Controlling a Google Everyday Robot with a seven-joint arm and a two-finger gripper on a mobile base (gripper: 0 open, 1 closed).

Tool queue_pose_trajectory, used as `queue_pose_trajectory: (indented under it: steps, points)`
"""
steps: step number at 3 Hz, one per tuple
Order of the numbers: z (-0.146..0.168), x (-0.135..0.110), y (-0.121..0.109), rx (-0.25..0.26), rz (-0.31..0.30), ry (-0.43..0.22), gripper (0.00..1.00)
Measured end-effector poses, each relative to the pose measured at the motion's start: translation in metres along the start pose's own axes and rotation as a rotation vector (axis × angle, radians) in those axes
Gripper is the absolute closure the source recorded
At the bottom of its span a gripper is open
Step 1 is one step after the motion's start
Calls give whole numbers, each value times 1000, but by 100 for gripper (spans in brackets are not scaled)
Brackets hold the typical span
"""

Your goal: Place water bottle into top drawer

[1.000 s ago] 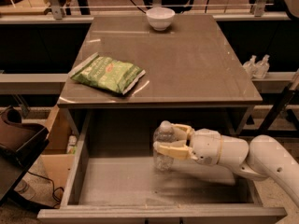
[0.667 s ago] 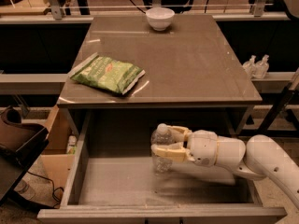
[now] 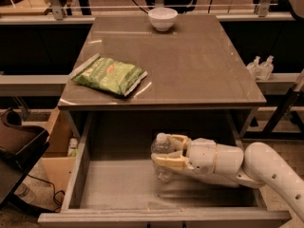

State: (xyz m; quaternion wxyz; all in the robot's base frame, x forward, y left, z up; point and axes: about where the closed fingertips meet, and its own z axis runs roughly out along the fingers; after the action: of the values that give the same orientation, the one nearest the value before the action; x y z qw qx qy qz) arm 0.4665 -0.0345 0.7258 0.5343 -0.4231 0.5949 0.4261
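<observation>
The water bottle (image 3: 160,152) is clear with a white cap and stands upright inside the open top drawer (image 3: 76,179), its base on or just above the flat grey bottom. My gripper (image 3: 164,151) reaches in from the right on a white arm, and its tan fingers (image 3: 172,162) are closed on the bottle's sides, one above and one below in the view. The bottle is in the middle of the drawer, slightly right of centre.
A green snack bag (image 3: 109,75) lies on the table top (image 3: 199,65) at the left, and a white bowl (image 3: 163,18) stands at the back. Two tiny pump bottles (image 3: 261,67) sit on a shelf to the right. A tan wooden box (image 3: 53,148) stands left of the drawer.
The gripper and the bottle have shifted slightly to the left inside the drawer. Nothing else has moved.
</observation>
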Motion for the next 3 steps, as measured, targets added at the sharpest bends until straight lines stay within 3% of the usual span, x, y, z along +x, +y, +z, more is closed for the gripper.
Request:
queue_pose_trajectory:
  steps: [3]
  points:
    - [-3, 11, 4, 14, 33, -8, 100]
